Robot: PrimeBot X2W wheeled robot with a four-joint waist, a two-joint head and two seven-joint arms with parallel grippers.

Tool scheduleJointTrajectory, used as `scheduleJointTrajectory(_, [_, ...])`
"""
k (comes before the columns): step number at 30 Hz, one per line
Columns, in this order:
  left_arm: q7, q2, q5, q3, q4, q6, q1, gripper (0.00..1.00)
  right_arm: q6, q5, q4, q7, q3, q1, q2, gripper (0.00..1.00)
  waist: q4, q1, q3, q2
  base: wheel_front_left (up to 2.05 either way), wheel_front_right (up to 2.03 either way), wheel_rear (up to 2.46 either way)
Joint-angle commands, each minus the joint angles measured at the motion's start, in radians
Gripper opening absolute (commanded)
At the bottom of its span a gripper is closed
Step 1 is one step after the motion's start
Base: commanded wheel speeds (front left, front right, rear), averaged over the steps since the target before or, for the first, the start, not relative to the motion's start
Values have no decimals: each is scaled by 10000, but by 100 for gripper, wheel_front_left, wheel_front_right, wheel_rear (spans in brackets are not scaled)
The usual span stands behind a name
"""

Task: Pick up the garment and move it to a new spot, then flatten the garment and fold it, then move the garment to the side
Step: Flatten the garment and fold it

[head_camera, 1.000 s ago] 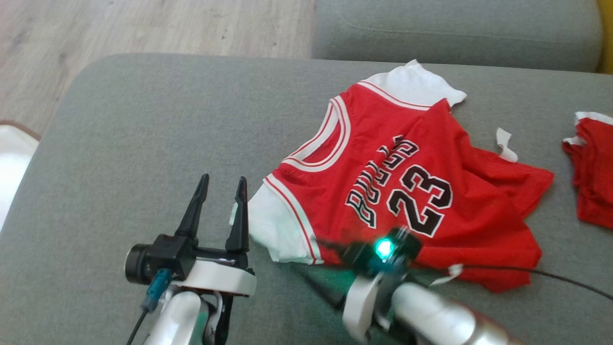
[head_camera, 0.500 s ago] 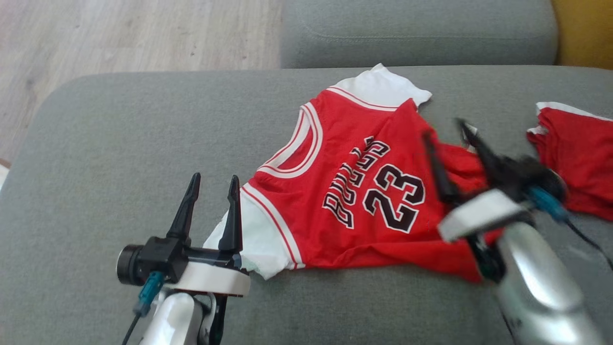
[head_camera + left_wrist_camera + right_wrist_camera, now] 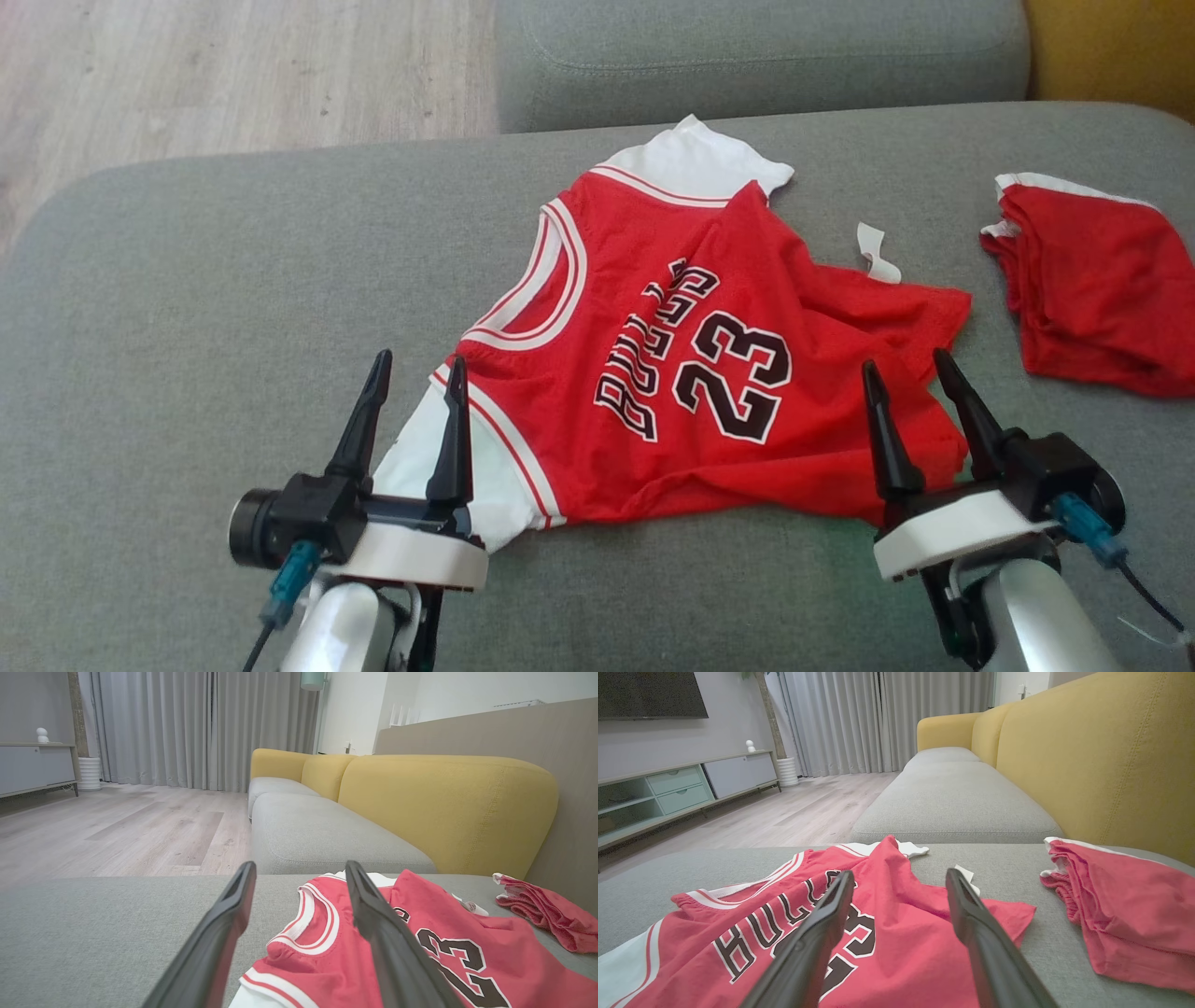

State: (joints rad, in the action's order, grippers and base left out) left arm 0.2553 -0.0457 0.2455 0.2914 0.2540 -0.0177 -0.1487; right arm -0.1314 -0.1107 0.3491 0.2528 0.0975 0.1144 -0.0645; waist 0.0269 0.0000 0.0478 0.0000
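The garment [image 3: 672, 373] is a red jersey with white sleeves and "BULLS 23" on it. It lies crumpled on the grey sofa seat [image 3: 233, 308], neck hole toward the left. My left gripper [image 3: 417, 366] stands open at the near white sleeve, one finger over the sleeve's edge, holding nothing. My right gripper [image 3: 904, 360] stands open at the garment's near right corner, also empty. In the left wrist view the left gripper [image 3: 300, 865] frames the garment's [image 3: 317, 952] neckline. In the right wrist view the right gripper [image 3: 900, 873] hovers over the garment's [image 3: 714, 952] lettering.
A second red cloth [image 3: 1092, 289], folded into a stack, lies on the seat right of the garment, also seen as the red cloth [image 3: 1120, 919]. A yellow backrest [image 3: 1101, 756] borders the seat on the right. Another grey seat cushion [image 3: 747, 56] lies beyond, and wooden floor [image 3: 187, 75] to the left.
The head camera has shifted. My right arm swung from the garment's near hem over to its right corner and now points its fingers up the view. The left gripper stayed put.
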Motion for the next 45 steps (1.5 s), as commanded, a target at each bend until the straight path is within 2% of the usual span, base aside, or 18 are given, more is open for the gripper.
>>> scheduleJointTrajectory(1, [65,-45,-28,-315,-337,5,-393,100,7,100,-405,63,220,416,68,100,-40,0,48,0,0,0,0])
scheduleJointTrajectory(16, [65,-45,37,-206,-320,28,-590,100,7,249,-683,-135,203,499,128,100,387,0,274,0,0,0,0])
scheduleJointTrajectory(26, [65,-45,-67,-182,-68,55,-688,100,7,219,-707,-172,213,511,138,100,317,0,382,0,0,0,0])
scheduleJointTrajectory(28, [-27,-51,-156,25,499,100,-852,100,7,204,-700,-180,236,531,140,100,216,0,461,0,0,0,0])
scheduleJointTrajectory(34, [-1239,-268,-593,74,2055,-553,-1463,100,7,83,-668,-163,331,603,141,100,-11,0,720,0,0,0,0])
scheduleJointTrajectory(37, [-1703,-407,-702,56,2648,-732,-1827,100,7,60,-644,-139,351,644,141,100,-90,0,847,0,0,0,0])
scheduleJointTrajectory(40, [-2027,-547,-796,142,3170,-691,-2200,100,7,27,-616,-115,403,722,142,100,-194,0,962,0,0,0,0])
scheduleJointTrajectory(45, [-2297,-740,-966,414,3944,-378,-2902,100,7,-31,-567,-79,499,838,142,100,-399,0,1134,0,0,0,0])
